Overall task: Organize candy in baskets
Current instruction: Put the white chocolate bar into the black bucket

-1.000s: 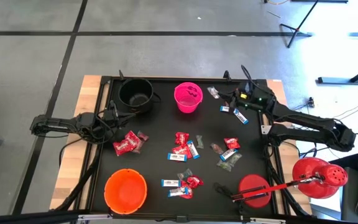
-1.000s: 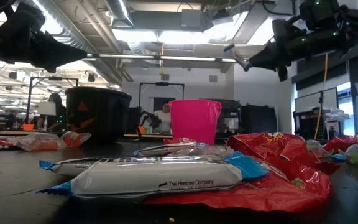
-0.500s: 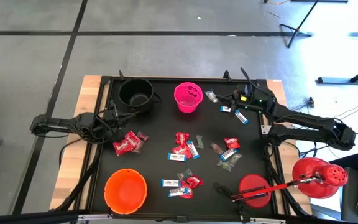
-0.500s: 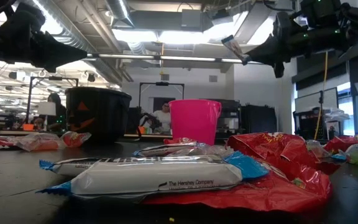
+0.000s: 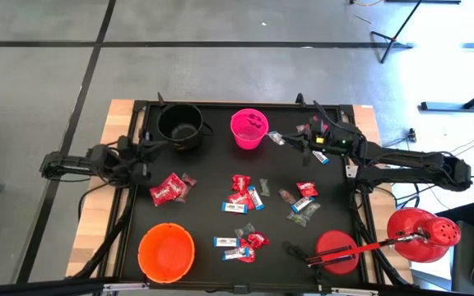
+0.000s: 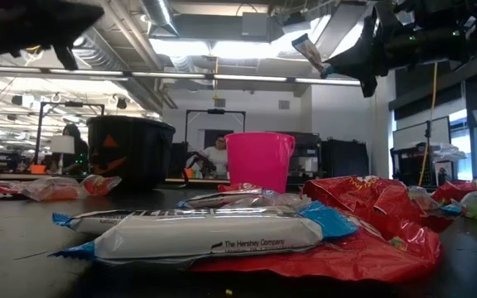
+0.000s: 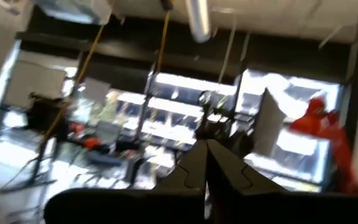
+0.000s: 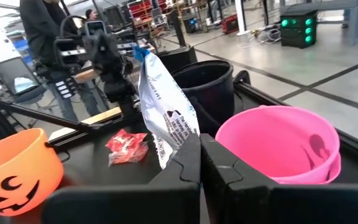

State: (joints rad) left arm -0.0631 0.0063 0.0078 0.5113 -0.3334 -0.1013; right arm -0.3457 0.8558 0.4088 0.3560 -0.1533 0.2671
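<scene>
At the left edge of the black table (image 5: 138, 222), the left arm is moving with its left gripper (image 7: 206, 163) pressed together and holding nothing, near the black bucket (image 5: 179, 125). That bucket stands at the far left corner. Nearer the front sits the orange bucket (image 5: 166, 251), which carries a pumpkin face. Between these two lies a red packet (image 5: 166, 190). The pink bucket (image 5: 248, 129) stands at the far middle. Loose candy lies scattered across the centre of the table: red packets (image 5: 239, 186) and blue-and-white bars (image 5: 225, 242), with a greenish wrapper (image 5: 302, 215) toward the right. Just right of the pink bucket, raised above the table, the right gripper (image 8: 200, 146) is clamped on a white and blue wrapped candy (image 8: 165, 114), which stands upright between its fingers. Off the table's right front corner sits a red domed object (image 5: 422, 234).
</scene>
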